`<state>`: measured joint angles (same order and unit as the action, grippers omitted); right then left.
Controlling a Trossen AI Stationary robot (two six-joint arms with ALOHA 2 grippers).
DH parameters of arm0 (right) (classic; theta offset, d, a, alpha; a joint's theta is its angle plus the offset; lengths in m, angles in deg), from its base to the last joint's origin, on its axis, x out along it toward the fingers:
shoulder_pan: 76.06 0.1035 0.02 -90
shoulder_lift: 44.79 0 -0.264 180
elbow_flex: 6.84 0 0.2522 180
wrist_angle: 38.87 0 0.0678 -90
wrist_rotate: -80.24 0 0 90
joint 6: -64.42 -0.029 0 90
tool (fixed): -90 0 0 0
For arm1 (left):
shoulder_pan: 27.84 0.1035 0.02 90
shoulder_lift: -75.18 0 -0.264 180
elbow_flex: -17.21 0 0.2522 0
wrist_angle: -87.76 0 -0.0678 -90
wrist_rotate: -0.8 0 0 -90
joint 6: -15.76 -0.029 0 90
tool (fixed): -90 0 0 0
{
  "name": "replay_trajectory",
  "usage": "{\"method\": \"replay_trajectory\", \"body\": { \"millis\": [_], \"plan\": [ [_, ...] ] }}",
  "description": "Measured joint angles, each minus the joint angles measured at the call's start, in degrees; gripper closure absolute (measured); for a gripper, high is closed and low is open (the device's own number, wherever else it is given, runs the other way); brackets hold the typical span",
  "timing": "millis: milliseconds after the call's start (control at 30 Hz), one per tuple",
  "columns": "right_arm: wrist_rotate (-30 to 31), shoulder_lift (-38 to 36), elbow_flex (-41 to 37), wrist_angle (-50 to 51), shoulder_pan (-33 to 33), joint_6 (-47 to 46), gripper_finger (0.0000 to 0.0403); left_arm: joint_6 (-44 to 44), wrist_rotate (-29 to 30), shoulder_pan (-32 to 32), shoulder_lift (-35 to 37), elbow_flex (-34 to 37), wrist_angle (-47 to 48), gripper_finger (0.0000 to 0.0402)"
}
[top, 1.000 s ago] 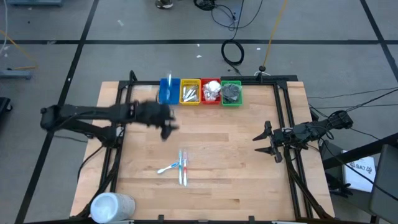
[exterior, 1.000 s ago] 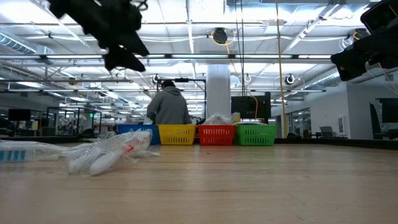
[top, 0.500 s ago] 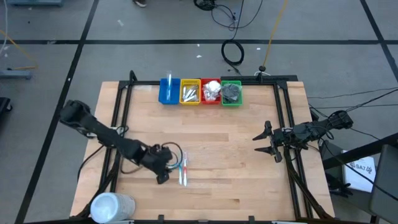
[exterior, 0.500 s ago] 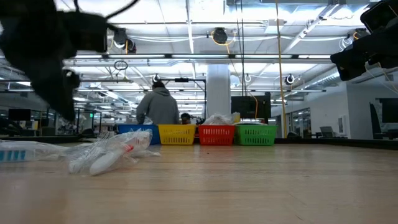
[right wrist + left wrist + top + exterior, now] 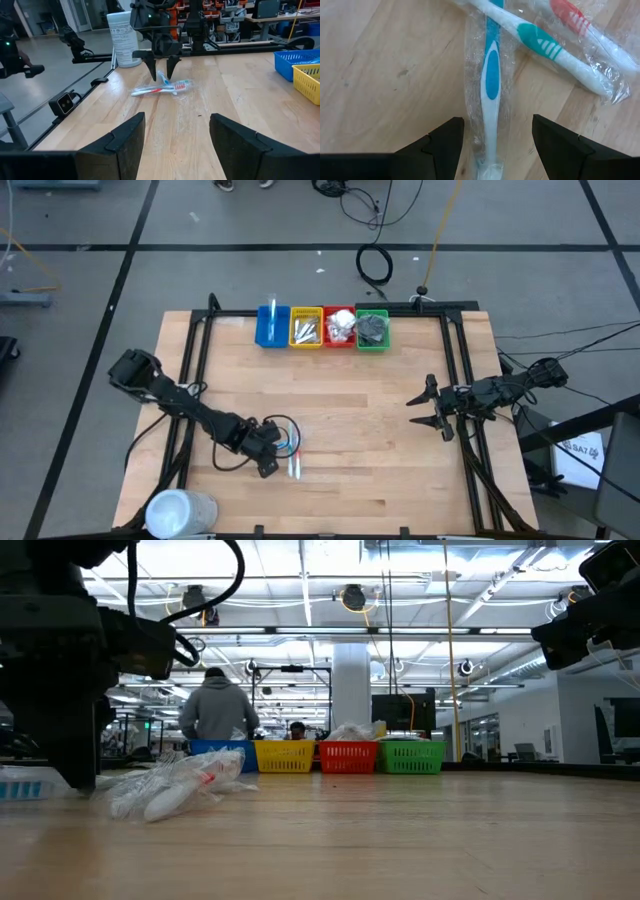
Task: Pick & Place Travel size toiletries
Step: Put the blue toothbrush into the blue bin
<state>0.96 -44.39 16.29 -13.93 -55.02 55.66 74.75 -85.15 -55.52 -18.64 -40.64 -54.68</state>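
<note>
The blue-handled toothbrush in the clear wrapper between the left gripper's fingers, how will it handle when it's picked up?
The blue-handled toothbrush looks slim and rigid, so it should lift without drooping. Its glossy clear wrap may slip in the fingers of the open left gripper. It crosses the teal-handled toothbrush, which may get dragged along.

Four coloured bins, white cylinder, person.

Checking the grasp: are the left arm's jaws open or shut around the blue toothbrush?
Open: left gripper jaws straddle the wrapped blue toothbrush handle, gaps both sides.
</note>
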Motion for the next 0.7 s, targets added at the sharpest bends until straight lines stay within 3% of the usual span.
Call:
{"method": "replay_trajectory", "body": {
  "millis": [167, 567, 700],
  "plan": [
    [0.0, 0.0, -0.01, 0.04, 0.0, -0.01, 0.0193, -0.43, -0.78, 0.02, -0.09, 0.08, 1.68, 0.018],
    [-0.02, -0.02, 0.02, 0.22, 0.0, -0.01, 0.0193, 1.23, 0.02, 0.19, -0.2, 0.25, 4.15, 0.0379],
    [-0.02, -0.02, 0.0, 0.24, 0.0, -0.13, 0.0193, 2.02, 0.59, 0.72, -0.2, 0.23, 4.26, 0.0389]
  ]
}}
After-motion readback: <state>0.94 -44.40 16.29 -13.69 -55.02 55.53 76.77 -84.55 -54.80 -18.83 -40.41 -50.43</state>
